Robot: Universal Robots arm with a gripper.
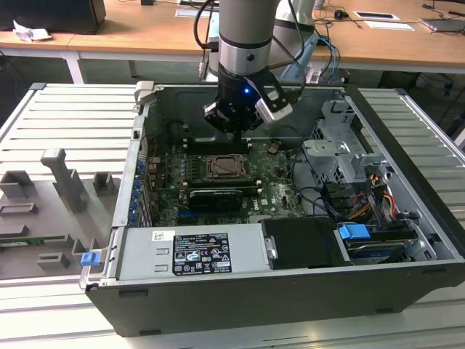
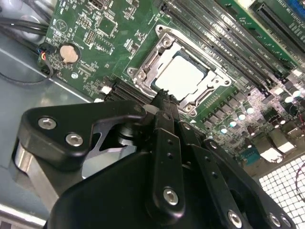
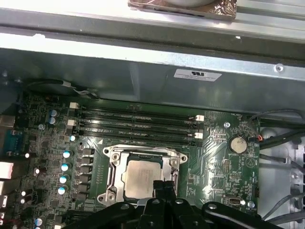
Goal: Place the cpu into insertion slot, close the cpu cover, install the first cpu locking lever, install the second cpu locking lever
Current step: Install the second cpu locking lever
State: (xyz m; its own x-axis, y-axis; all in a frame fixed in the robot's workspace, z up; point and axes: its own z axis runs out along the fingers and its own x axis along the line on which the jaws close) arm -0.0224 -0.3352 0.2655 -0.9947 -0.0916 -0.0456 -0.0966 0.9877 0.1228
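The cpu (image 2: 178, 76) (image 3: 142, 173), a pale silvery square chip, lies flat in the insertion slot (image 1: 229, 169) on the green board inside the open computer case. The cpu cover (image 2: 145, 71) (image 3: 116, 167), a silvery frame with a big opening, seems to lie down around the chip. How the locking levers stand I cannot tell. My gripper (image 2: 162, 97) (image 3: 162, 183) (image 1: 236, 131) hangs a little above the board, beside the slot's edge. Its black fingers are pressed together, shut on nothing and touching nothing.
Long black memory slots (image 3: 138, 121) run just beyond the socket, with a coin battery (image 3: 237, 143) beside them. The case's metal wall (image 3: 152, 76), a drive cage (image 1: 341, 153), cables (image 1: 356, 200) and the power supply (image 1: 192, 251) ring the board. A grey fixture tray (image 1: 58, 189) lies at the exterior view's left.
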